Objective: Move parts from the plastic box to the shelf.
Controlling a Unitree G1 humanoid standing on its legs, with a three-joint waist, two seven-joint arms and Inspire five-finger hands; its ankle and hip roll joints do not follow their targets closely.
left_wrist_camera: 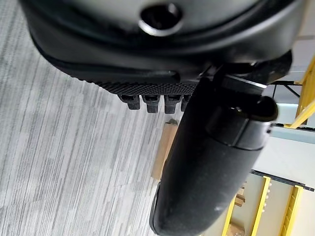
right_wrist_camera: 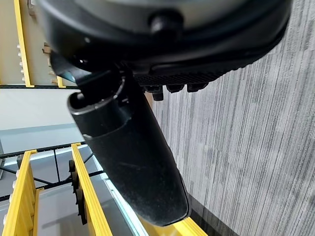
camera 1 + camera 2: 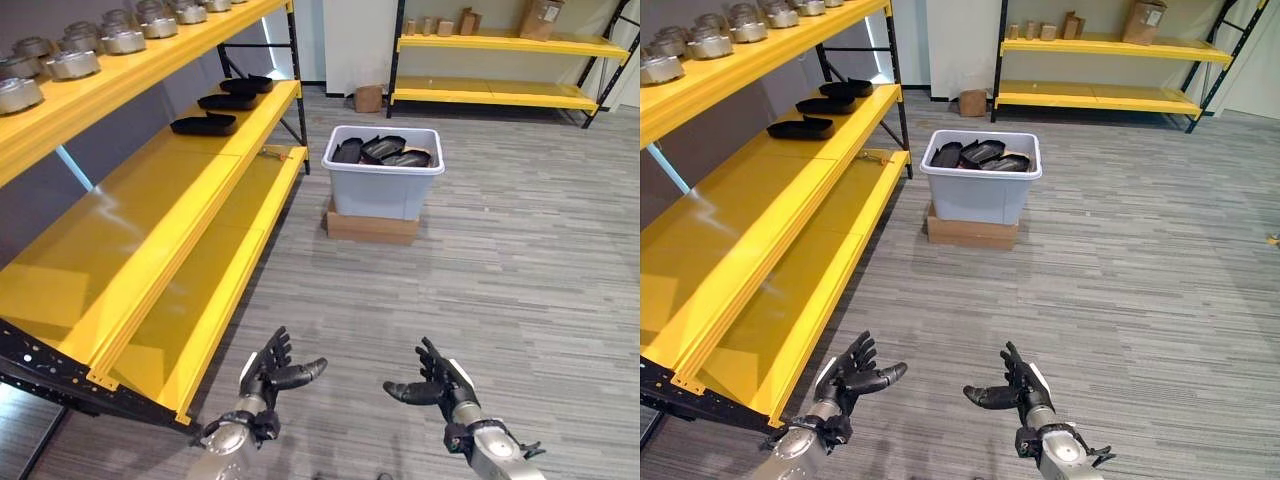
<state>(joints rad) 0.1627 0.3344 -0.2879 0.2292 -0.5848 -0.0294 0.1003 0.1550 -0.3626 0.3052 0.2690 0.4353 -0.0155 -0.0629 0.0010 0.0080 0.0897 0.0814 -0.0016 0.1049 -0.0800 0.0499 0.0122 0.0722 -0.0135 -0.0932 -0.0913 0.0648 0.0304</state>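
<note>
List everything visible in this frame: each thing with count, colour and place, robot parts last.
Plastic box: one, pale grey, on the floor ahead, atop a flat cardboard box.
Black parts in box: several, count unclear.
Black parts on shelf: three, middle level of the yellow shelf, far end.
Metal parts: a row, silver, top level.
Far shelf: one, yellow, holding brown boxes.
Left hand: open, empty.
Right hand: open, empty.

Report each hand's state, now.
Left hand: open, fingers relaxed, holding nothing, above the grey floor.
Right hand: open, fingers relaxed, holding nothing.
</note>
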